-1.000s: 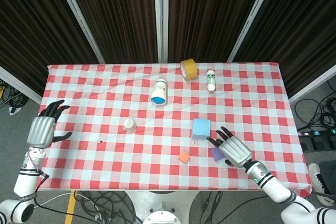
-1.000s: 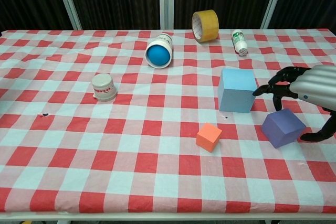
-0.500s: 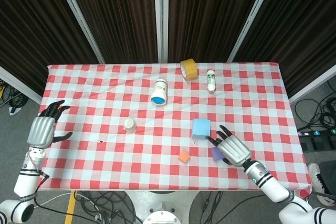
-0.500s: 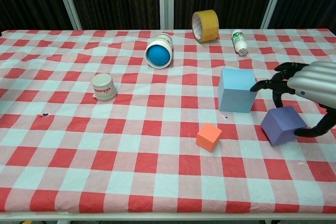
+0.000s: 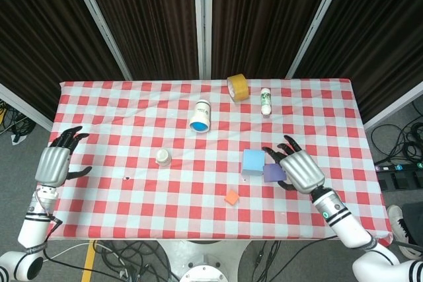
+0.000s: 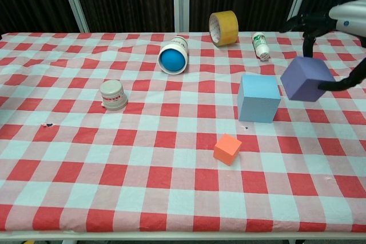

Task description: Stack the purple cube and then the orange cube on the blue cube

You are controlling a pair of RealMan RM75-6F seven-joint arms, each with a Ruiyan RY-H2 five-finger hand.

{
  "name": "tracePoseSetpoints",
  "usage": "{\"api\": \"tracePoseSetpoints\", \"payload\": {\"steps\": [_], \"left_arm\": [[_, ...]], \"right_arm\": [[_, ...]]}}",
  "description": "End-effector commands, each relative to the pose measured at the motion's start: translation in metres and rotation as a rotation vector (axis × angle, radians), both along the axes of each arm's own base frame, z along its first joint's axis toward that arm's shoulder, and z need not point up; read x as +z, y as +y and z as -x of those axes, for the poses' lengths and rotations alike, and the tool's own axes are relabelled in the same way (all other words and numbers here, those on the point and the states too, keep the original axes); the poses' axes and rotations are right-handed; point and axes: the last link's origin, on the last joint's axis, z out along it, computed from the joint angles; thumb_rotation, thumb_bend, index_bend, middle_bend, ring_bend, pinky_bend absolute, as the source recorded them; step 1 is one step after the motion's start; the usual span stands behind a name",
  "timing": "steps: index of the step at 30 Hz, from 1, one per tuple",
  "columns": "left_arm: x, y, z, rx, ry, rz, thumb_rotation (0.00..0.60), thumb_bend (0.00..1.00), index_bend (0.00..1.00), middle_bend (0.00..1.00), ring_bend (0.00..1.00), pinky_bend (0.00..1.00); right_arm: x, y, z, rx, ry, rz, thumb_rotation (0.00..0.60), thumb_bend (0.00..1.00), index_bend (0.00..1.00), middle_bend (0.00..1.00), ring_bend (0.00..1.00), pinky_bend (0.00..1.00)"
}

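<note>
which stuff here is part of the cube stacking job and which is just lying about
Job: purple cube, held up by right hand; blue cube; orange cube.

Lying about: tape roll, blue-ended can, small white jar, white bottle.

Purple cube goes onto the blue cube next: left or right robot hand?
Right. The right robot hand already holds the purple cube lifted off the table, just beside the blue cube. The left robot hand hovers empty over the left side of the table.
</note>
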Motion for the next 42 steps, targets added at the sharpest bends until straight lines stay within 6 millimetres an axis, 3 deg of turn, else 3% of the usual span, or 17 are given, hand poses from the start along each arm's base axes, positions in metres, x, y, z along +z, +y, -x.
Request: {"api": "tracePoseSetpoints", "payload": {"steps": [1,7,14,42], "left_arm": [[0.001,0.000,0.000,0.000,-0.002,-0.002,0.600,0.11,0.28,0.24,0.16,0.29],[0.002,0.000,0.002,0.008,-0.008,-0.006,0.600,0.11,0.28,0.24,0.16,0.29],[0.004,0.001,0.004,0.013,-0.017,-0.009,0.600,0.11,0.28,0.24,0.16,0.29],[0.006,0.002,0.009,0.034,-0.039,-0.011,0.600,0.11,0.28,0.24,0.16,0.29]], "right_arm": [[0.004,-0.018,-0.027,-0.039,-0.019,0.052,0.600,0.16,0.12,0.49,0.18,0.00],[-0.013,-0.036,-0.052,-0.097,0.018,0.057,0.600,0.18,0.13,0.49,0.18,0.00],[-0.033,-0.046,-0.067,-0.136,0.072,0.017,0.600,0.18,0.13,0.48,0.18,0.00],[-0.055,-0.049,-0.071,-0.180,0.169,-0.014,0.600,0.18,0.13,0.48,0.18,0.00]]}}
